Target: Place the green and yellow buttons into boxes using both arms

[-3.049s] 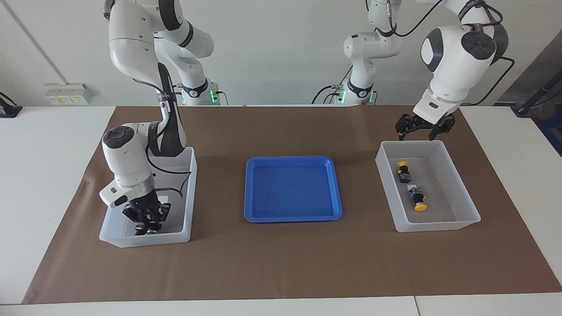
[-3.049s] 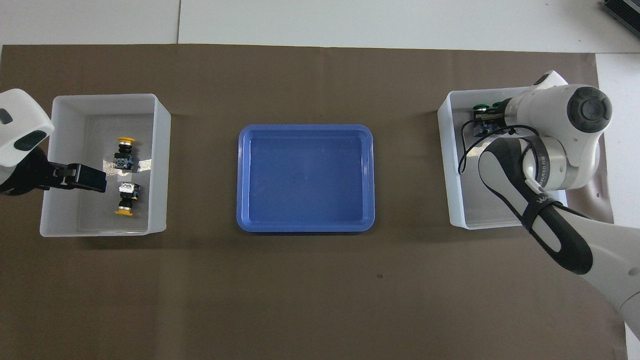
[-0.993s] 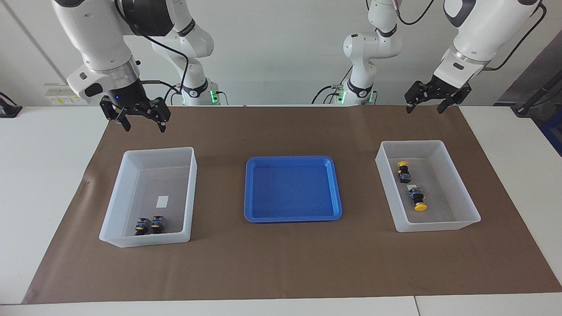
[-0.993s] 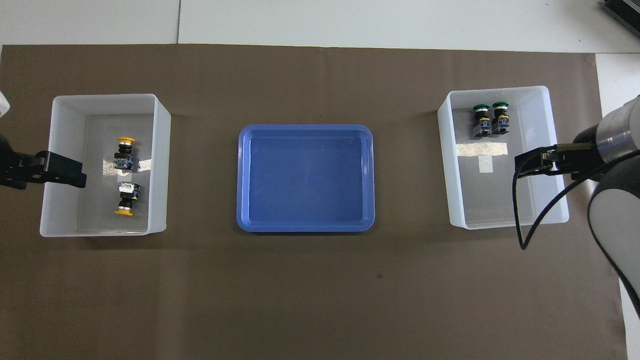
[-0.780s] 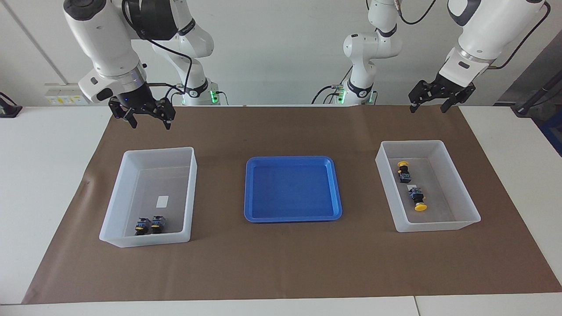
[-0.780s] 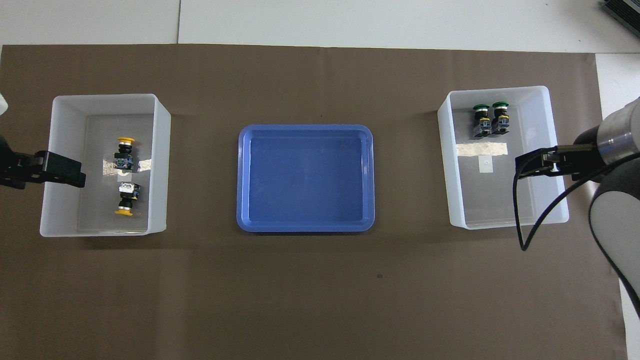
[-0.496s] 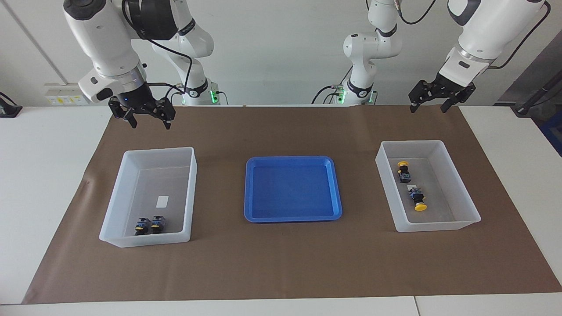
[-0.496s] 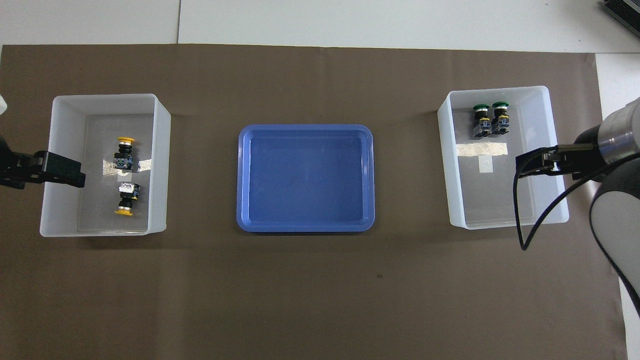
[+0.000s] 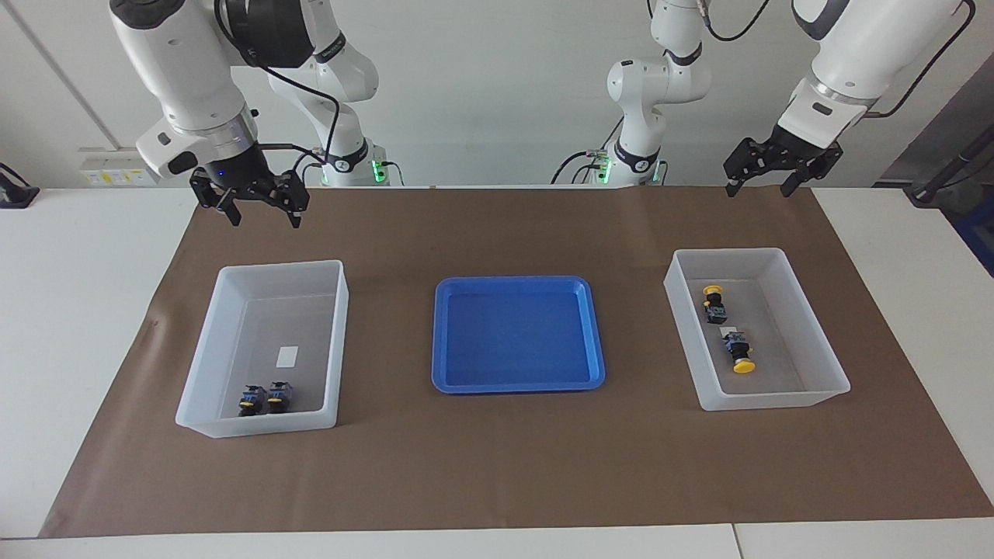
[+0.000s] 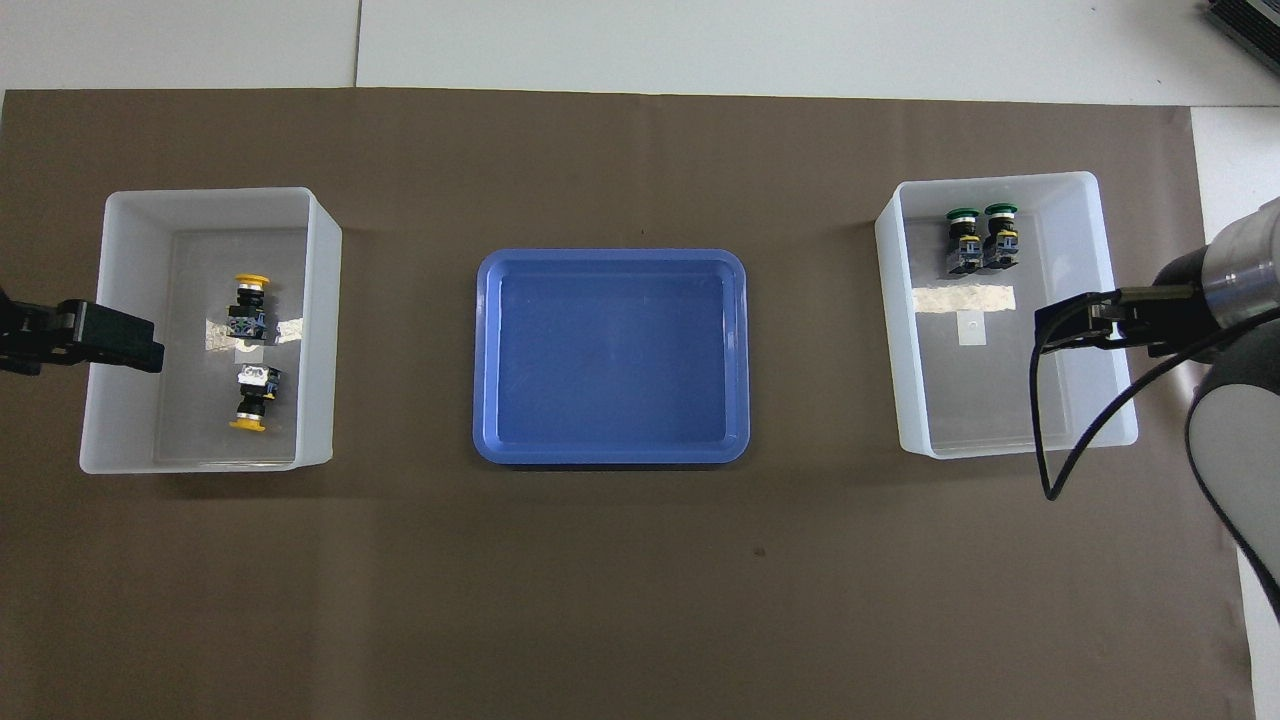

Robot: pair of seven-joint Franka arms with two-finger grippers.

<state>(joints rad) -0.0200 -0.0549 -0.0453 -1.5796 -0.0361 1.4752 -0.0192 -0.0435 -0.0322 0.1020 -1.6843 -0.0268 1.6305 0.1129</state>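
Now, at nine o'clock, my right gripper [image 9: 252,208] raised, fingers spread, over the mat by one box [image 9: 233,283] holding two green buttons [image 9: 265,397], one blue tray [image 9: 443,326] central, at three o'clock a second box [image 9: 808,310] holding two yellow buttons [image 9: 728,328], my left gripper [image 9: 769,177] raised, spread.

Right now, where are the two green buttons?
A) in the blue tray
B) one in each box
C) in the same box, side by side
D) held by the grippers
C: both green buttons lie side by side in the box at the right arm's end of the table.
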